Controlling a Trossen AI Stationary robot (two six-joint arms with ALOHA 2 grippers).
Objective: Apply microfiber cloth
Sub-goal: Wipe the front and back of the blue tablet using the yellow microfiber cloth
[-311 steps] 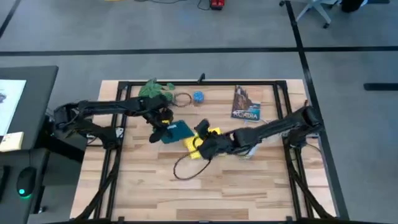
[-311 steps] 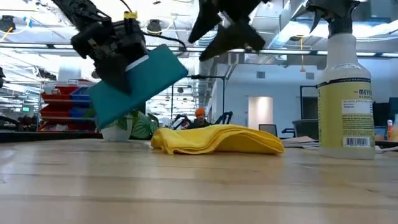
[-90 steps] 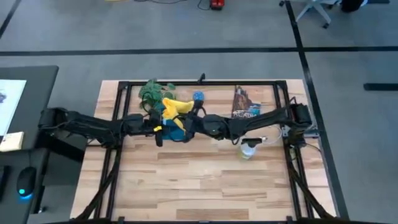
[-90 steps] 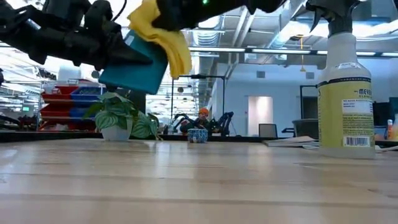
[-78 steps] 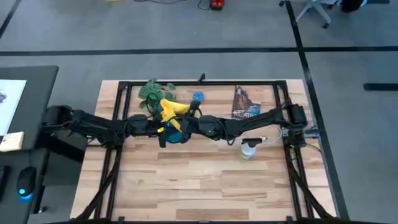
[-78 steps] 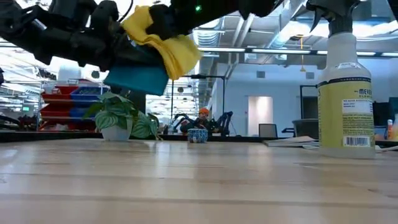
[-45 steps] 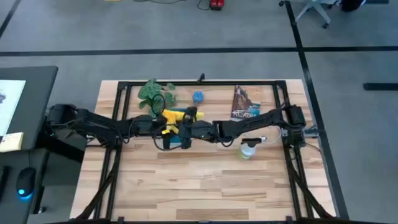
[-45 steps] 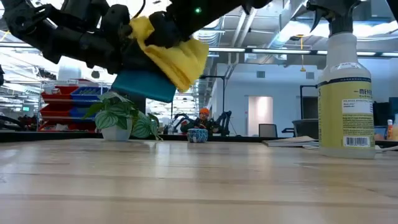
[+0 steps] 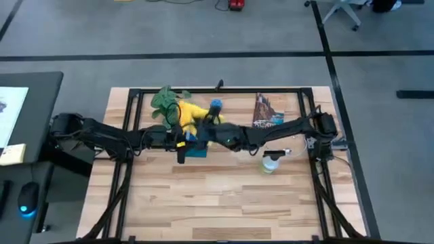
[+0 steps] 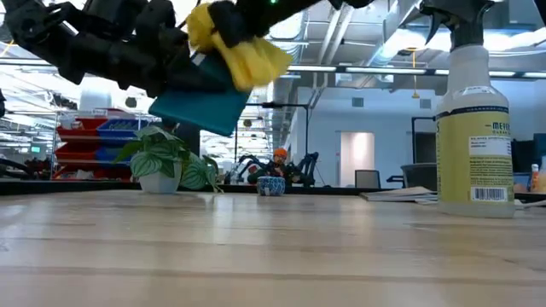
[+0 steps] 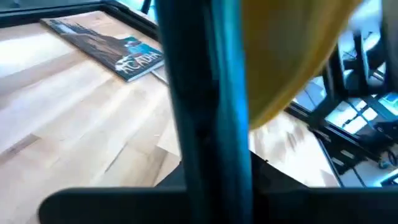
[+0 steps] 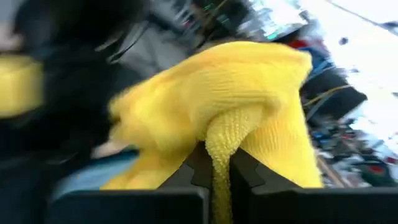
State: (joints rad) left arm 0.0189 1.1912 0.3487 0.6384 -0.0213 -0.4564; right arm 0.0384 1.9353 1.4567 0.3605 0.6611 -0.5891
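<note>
The wooden worktop carried both dark arms, which stretched in from opposite sides and met above its middle rear part. The left arm reached across nearly level, its left pincer clamped on the edge of a teal-cased tablet held well clear of the worktop and tilted. The right arm extended from the right side, its right pincer closed on a fold of the microfiber cloth, which was bunched and pressed against the tablet's upper face. A spray bottle stood upright near the right edge, a book lay behind it, and a small potted plant stood at the rear.
</note>
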